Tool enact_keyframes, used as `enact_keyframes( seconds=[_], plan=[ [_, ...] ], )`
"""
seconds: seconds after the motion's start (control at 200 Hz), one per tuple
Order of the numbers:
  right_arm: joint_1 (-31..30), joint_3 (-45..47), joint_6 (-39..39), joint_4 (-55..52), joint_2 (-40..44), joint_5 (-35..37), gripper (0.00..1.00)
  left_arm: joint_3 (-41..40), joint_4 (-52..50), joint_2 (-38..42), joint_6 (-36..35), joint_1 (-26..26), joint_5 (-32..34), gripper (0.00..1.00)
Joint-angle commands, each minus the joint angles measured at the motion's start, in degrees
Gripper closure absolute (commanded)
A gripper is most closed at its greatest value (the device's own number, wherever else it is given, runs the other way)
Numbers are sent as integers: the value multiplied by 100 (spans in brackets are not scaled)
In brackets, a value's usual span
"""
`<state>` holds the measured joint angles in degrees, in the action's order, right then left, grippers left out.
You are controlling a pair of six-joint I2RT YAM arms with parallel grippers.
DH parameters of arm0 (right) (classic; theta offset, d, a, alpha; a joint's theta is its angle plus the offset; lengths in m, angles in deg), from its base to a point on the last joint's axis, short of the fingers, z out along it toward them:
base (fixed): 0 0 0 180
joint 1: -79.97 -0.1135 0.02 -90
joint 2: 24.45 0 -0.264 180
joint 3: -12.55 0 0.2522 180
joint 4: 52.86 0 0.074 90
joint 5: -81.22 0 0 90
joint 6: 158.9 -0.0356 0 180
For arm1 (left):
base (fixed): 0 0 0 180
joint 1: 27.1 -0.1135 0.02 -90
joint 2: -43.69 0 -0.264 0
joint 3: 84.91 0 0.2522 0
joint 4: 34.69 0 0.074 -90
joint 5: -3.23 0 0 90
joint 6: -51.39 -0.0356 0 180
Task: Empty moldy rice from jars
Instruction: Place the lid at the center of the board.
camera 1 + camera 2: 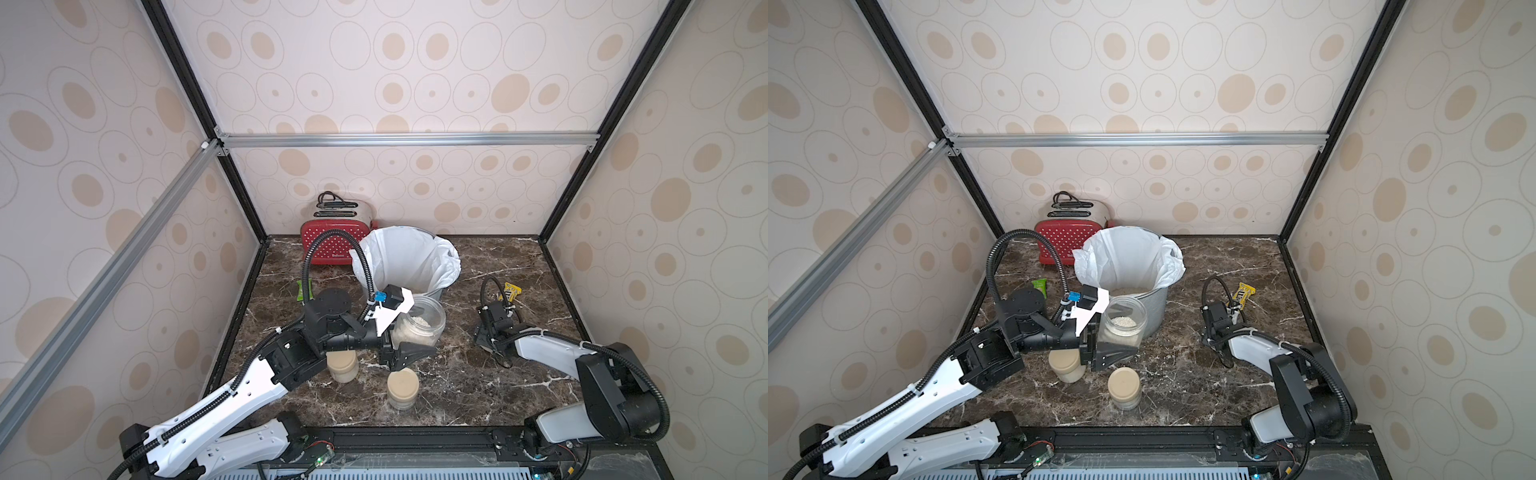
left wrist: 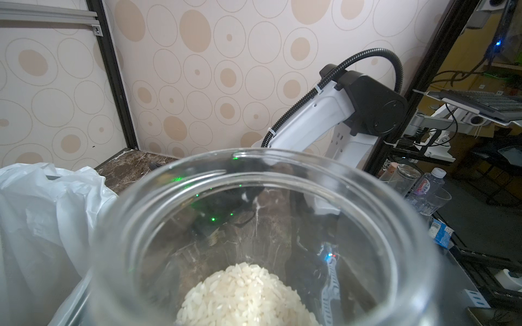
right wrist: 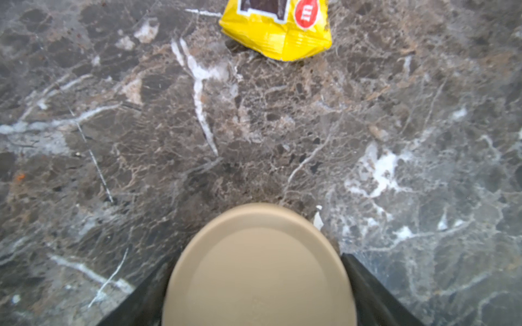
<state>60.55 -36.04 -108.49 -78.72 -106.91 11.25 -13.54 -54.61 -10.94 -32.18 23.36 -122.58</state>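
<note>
Step in hand, as we judge it: pouring out the open jar. The left gripper is clamped around a small squat clear glass jar, lid off, roughly upright, just beside the grey metal mesh bin with white liner. The moldy rice, loose off-white grains, lies low in that jar, between the jaws. The right gripper, well apart, grips the flat round beige lid at a wide spread, low over the brown marble tabletop. The next move calls for raising the mouth above the bin rim, then tilting. A second jar and a third jar stand lidded.
</note>
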Motion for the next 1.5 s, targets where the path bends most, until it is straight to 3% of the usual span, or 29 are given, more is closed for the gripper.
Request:
enact_keyframes(
  seconds=[0.0, 0.651, 0.946, 1.207, 1.387, 1.497],
  plan=[
    [44, -86, 21, -119, -35, -31, 16, 234, 442, 141, -88, -27, -31, 65],
    [44, -211, 216, -500, 371, 4, 0, 251, 382, 120, -170, -26, 13, 64],
    [42, -806, 1093, -1340, 1727, -368, 0, 844, -419, -51, -700, -24, 110, 63],
    [77, -2099, 2351, -2279, 2887, -1176, 7, 2163, -1989, -646, -1885, -90, 410, 62],
    [87, -3420, 3382, -2435, 2975, -2306, 11, 3051, -2698, -1218, -2442, -690, 23, 62],
    [84, -4369, 4126, -2457, 2692, -3453, 12, 3610, -3067, -1586, -2856, -1076, -139, 61]
  ],
)
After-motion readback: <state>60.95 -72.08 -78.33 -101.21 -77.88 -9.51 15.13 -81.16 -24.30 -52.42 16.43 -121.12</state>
